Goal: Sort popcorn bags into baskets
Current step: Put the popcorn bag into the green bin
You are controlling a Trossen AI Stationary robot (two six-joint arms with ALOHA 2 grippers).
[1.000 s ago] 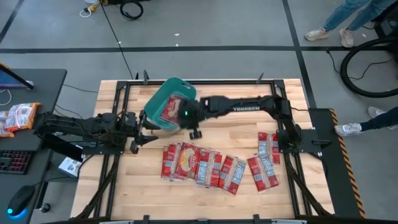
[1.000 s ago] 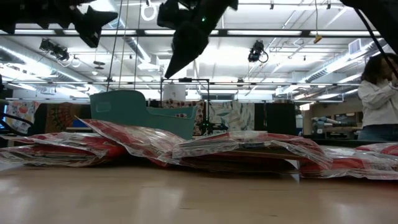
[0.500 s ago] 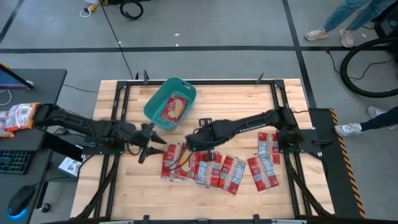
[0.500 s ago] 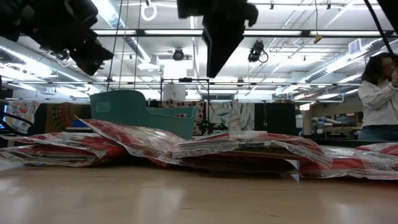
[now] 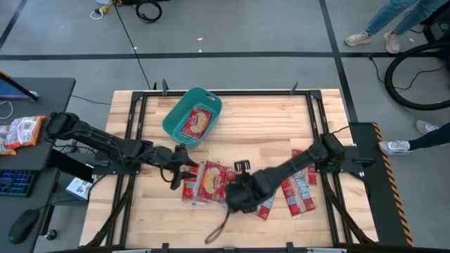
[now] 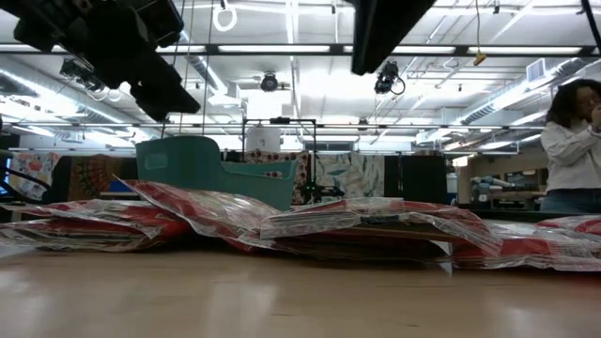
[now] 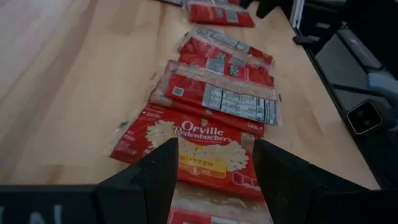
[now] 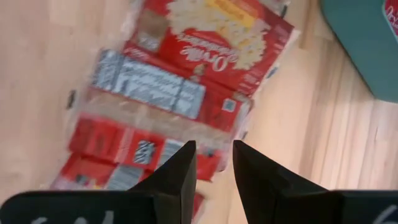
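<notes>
Left gripper sits w/ fingers spread apart, nothing between them, above the left end of the bag row, just beside the top bag, which lies face up w/ its brand print showing. Left arm reaches in from the table's left edge.

Right gripper has fingers parted by a narrow gap, empty, hovering over the mid part of the row; right arm stretches across from the right side, its wrist above the bags.

Bags lie in an overlapping row across the near-centre of the table, some face up, some showing label backs. Two more bags lie apart at the right, by the arm base. Tub stands toward the far left of the table, just behind the row's left end, w/ one bag inside.

Low view: tub stands behind the bag heap. Person at the room's right edge.

Left of the table, a dark desk holds paler snack packets.
</notes>
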